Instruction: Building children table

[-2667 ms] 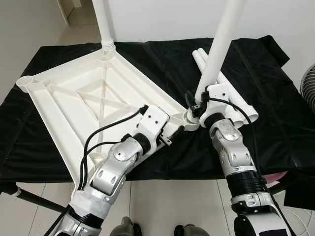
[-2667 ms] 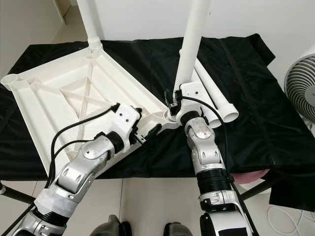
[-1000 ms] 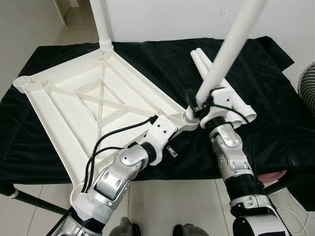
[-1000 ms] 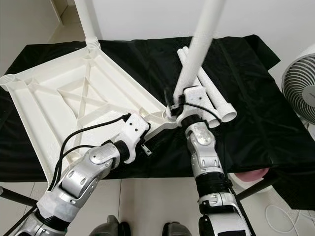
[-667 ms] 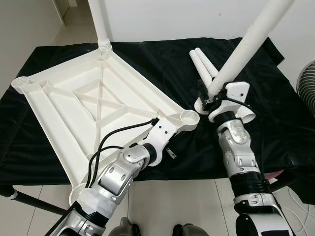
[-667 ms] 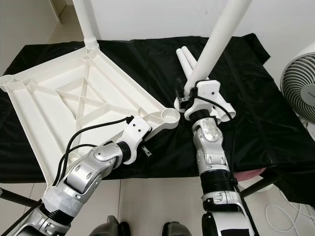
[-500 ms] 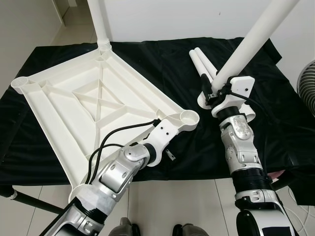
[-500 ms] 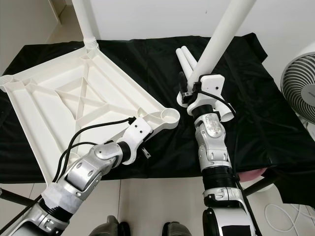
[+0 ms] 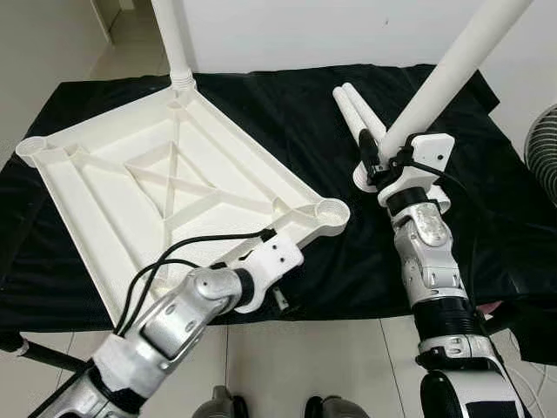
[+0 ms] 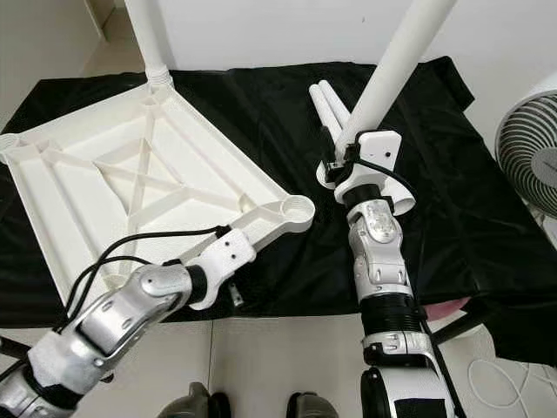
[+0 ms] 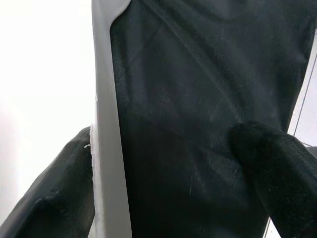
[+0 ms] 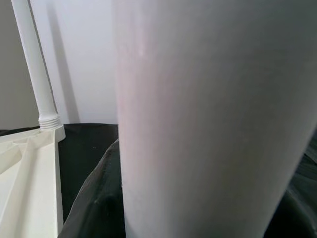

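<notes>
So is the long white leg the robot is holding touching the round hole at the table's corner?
Apart. In the left eye view, black cloth shows between the long white plastic leg and the round corner socket.

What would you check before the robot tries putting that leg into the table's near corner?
1. Leg gripped by right gripper: ok, the gripper is closed on its lower end.
2. Near socket free of obstruction: ok, its opening shows clear.
3. Leg's end over the socket: not ok, it sits off to the right, above the spare legs.
4. Leg upright: not ok, it leans to the right.
5. Tabletop steadied by left gripper: cannot tell; its fingers straddle the edge, unclear if clamped.
6. Far leg seated: ok, it stands in its corner.
</notes>
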{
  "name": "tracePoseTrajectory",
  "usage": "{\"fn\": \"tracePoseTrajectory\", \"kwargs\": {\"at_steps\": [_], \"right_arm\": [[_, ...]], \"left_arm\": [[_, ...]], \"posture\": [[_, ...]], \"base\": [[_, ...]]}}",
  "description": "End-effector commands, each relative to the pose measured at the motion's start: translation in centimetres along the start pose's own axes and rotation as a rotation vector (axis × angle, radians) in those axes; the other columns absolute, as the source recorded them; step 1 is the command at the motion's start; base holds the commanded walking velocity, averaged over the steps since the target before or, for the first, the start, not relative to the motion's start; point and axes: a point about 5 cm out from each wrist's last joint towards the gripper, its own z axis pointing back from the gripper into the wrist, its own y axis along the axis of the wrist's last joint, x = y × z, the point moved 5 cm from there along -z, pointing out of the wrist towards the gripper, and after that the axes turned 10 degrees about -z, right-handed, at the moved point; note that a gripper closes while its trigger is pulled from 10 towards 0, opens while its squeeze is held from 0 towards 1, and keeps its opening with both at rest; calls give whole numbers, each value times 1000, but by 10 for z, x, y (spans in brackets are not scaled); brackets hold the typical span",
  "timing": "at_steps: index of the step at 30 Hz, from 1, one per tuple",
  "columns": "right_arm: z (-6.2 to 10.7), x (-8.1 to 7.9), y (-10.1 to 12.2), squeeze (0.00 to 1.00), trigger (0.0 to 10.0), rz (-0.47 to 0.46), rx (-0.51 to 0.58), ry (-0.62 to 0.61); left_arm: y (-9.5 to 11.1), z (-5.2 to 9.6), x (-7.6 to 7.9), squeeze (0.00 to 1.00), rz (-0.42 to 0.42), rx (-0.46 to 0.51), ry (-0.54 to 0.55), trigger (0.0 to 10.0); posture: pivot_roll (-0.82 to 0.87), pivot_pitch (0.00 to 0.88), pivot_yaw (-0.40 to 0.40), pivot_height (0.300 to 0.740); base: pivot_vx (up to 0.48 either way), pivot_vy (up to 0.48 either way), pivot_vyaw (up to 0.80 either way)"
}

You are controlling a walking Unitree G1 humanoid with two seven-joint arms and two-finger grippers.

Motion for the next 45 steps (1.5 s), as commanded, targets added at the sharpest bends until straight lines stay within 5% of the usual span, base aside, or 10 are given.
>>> {"fn": "tracePoseTrajectory", "kwargs": {"at_steps": [1,8,9,12,13,15,23,29,33,45], "right_arm": [[-1,-1,1,0,10000,10,1,8],[-2,-1,1,0,10000,15,-3,10],[-2,-1,1,0,10000,19,-3,12],[-1,0,1,0,10000,26,-4,13],[-1,0,1,0,10000,26,-4,13],[-1,0,1,0,10000,26,-9,20],[-1,-12,-8,0,10000,33,-47,73],[7,-37,-35,0,10000,118,-180,196],[13,-52,-44,0,10000,145,-220,273],[12,-70,-37,0,10000,112,-167,331]], "left_arm": [[-13,3,19,0,22,-30,-163,10000],[-22,15,14,0,25,-63,-152,9255],[-25,19,14,0,32,-69,-155,7451],[-36,32,16,0,27,-111,-166,7059],[-36,32,16,0,27,-111,-166,7059],[-40,38,15,0,19,-131,-155,10000],[-22,23,-7,0,20,-66,-36,10000],[35,-4,-35,0,113,159,176,10000],[55,-6,-39,0,175,246,222,10000],[45,-2,-41,0,160,218,252,10000]], "posture": [[-108,117,53,740],[-112,116,46,740],[-114,116,48,740],[-114,116,46,740],[-114,116,46,740],[-113,114,43,740],[-112,111,37,740],[-117,106,38,740],[-115,104,37,740],[-98,108,31,740]], "base": [[0,0,0],[0,0,0],[0,0,0],[0,0,0],[0,0,0],[0,0,0],[0,0,0],[0,0,0],[0,0,0],[0,0,0]]}}
